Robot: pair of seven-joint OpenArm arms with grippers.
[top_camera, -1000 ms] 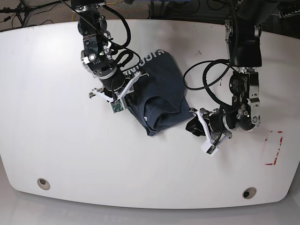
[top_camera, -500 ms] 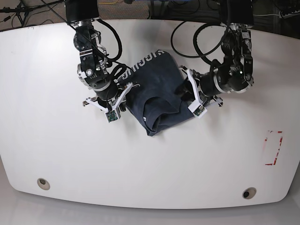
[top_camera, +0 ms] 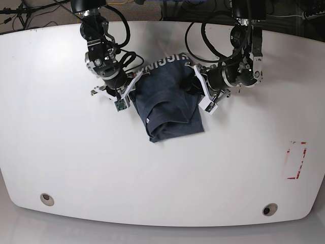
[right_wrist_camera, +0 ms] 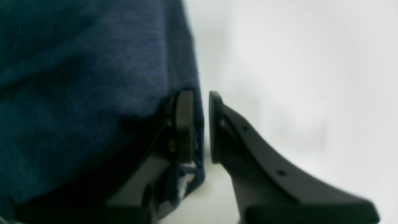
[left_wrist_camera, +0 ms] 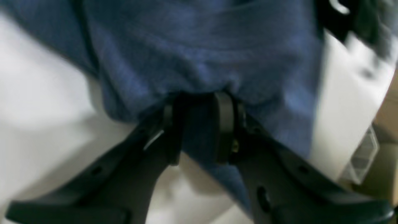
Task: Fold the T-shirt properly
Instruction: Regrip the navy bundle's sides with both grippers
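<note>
Currently, my left gripper (left_wrist_camera: 199, 124) and my right gripper (right_wrist_camera: 200, 126) each hover near an edge of the folded navy T-shirt (top_camera: 170, 101), which lies at upper centre of the white table (top_camera: 76, 162).

Left pincer (left_wrist_camera: 199, 127) hovers over a fold of blue T-shirt (left_wrist_camera: 202, 59) above the white table (left_wrist_camera: 40, 102).
</note>
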